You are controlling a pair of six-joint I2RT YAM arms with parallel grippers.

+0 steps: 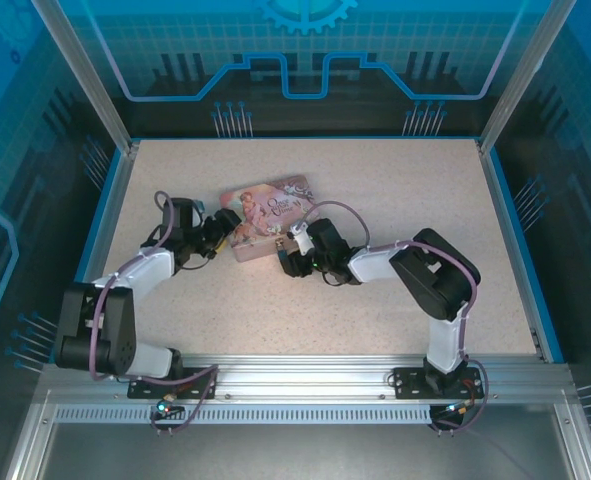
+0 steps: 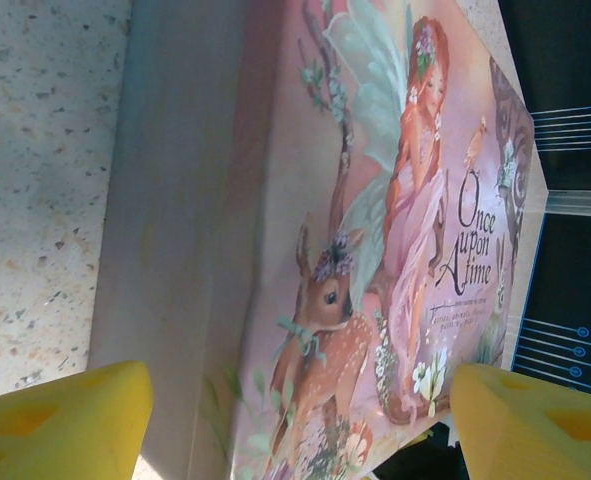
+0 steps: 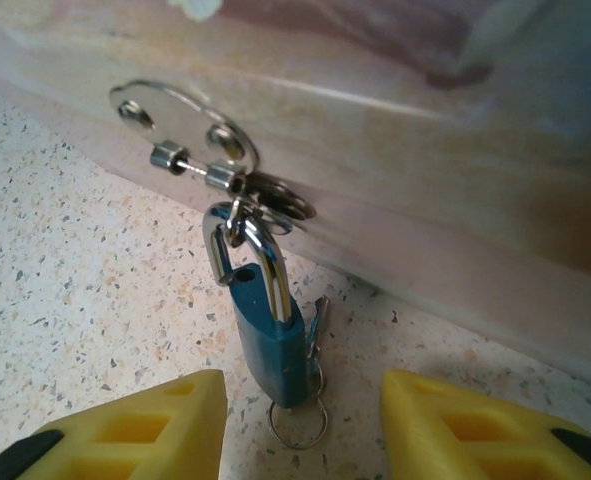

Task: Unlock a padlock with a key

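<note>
Overhead view: a pink illustrated tin [image 1: 265,212] lies on the speckled table [image 1: 405,200], with the left gripper [image 1: 218,240] at its left end and the right gripper [image 1: 293,243] at its near long side.

Left wrist view: the left gripper [image 2: 300,420] has its yellow fingers [image 2: 65,420] spread wide, and the tin [image 2: 375,250], lettered "Once upon a time", lies between them. Contact with the tin cannot be judged.

Right wrist view: the padlock [image 3: 270,340], with a teal-blue body and a silvery shackle, hangs at the tin's side wall [image 3: 425,230], its shackle hooked through the tin's wire clasp [image 3: 190,165]. The key [image 3: 316,318] lies against the body's right side, and a small wire ring [image 3: 297,425] sits at the foot. Whether the key is seated in the keyhole cannot be told. The right gripper [image 3: 300,400] has its jaws partly open on either side of the padlock, touching nothing.
</note>
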